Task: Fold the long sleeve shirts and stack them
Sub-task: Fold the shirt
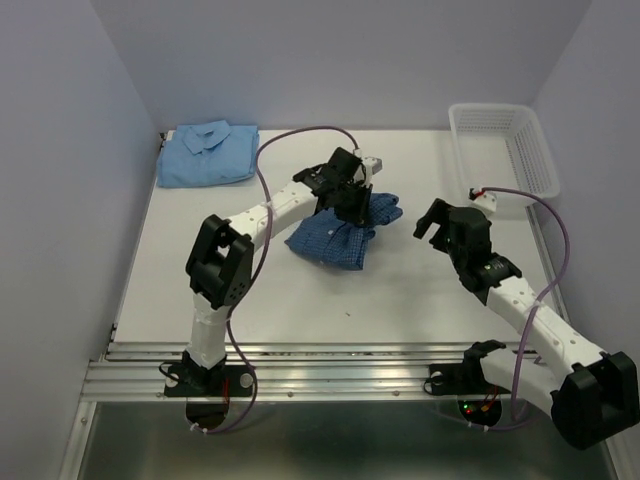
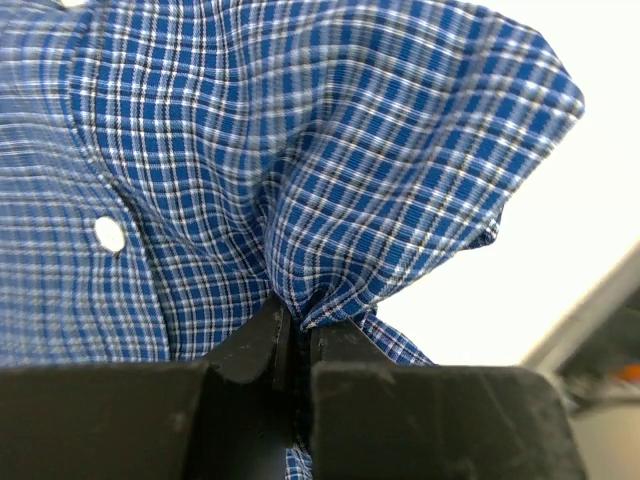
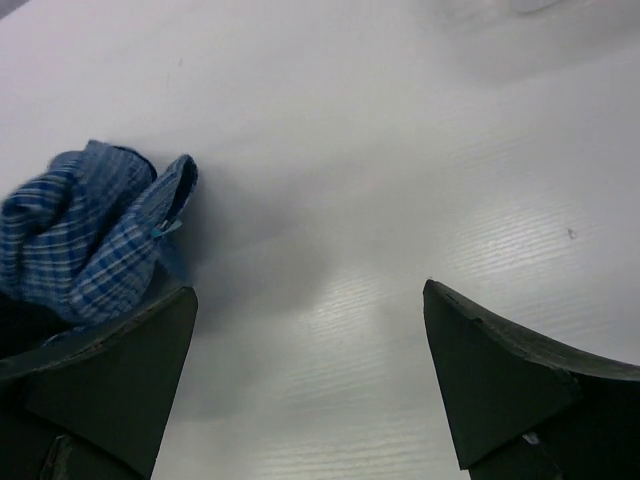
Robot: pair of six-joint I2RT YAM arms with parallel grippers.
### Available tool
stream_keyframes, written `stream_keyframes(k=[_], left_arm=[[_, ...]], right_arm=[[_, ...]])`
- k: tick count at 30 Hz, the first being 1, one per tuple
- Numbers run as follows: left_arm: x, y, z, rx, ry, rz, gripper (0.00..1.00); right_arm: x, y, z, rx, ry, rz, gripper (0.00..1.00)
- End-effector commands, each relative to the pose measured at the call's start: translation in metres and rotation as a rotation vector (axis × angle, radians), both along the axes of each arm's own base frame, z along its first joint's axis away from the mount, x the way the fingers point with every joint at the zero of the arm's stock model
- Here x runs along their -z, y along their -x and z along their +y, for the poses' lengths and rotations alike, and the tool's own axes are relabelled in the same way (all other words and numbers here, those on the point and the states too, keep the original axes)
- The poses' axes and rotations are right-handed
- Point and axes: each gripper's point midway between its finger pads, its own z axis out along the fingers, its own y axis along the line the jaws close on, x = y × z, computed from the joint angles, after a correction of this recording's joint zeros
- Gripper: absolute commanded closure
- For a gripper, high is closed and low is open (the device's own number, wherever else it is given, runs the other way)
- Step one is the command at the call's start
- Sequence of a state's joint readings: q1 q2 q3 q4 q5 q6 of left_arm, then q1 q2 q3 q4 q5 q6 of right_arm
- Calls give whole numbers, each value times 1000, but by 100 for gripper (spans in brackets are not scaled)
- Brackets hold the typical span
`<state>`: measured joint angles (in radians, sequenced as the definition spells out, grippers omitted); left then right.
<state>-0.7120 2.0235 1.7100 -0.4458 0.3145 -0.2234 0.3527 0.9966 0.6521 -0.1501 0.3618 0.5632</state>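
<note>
And the left tool (image 2: 296, 335) clenched on the checked shirt (image 2: 300, 150), bunched on the desk (image 1: 420, 300); right tool (image 3: 310, 350) hangs released nearby; light blue shirt (image 1: 208, 153) folded far left.

Two arms at one moment: one gripper pinched, one spread.
My left arm (image 1: 270, 215) reaches forward with its elbow raised; my left gripper (image 2: 297, 325) points down, jaws nearly together on a fold of the checked shirt (image 2: 330, 170). My right arm (image 1: 530, 310) angles in towards the left; my right gripper (image 3: 310, 310) hovers with fingers wide apart, holding nothing.
</note>
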Motion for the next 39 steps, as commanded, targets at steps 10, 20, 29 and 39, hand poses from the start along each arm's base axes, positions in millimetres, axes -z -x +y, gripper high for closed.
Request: stream_keyframes(k=[10, 20, 29, 39], left_arm=[[-215, 41, -52, 333, 780, -88, 100], [-145, 12, -41, 199, 915, 153, 100], [-107, -40, 6, 85, 1014, 244, 100], [-197, -21, 14, 209, 1056, 116, 100]], right_arm=[[-35, 3, -56, 294, 91, -77, 0], [-47, 4, -60, 311, 108, -90, 0], [-51, -1, -54, 284, 101, -78, 0], [-49, -9, -33, 165, 89, -60, 0]])
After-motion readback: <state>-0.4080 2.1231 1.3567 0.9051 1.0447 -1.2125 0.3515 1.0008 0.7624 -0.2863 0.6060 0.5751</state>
